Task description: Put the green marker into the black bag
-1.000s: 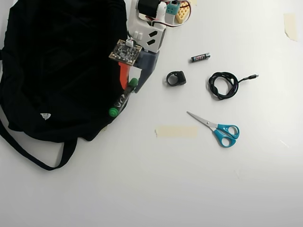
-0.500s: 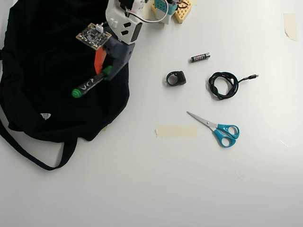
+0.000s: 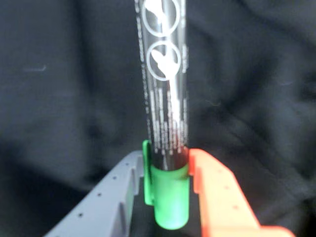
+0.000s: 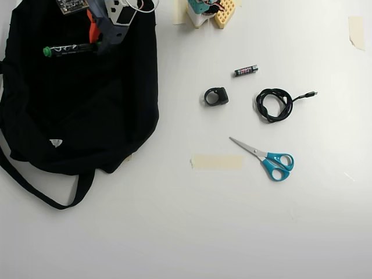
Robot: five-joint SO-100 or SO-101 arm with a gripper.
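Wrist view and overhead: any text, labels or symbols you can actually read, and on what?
Green marker: two white circled symbols; the small print beneath is too blurred to read.
Battery: label too small to read.
Black bag: white tag, nothing legible.
No words readable anywhere.

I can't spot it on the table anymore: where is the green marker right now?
In the overhead view the green marker is at upper left, over the black bag, gripped at one end by the gripper, far from the battery.

White tabletop (image 4: 192,232), evenly lit, soft shadows, tape strips (image 4: 216,161) stuck on
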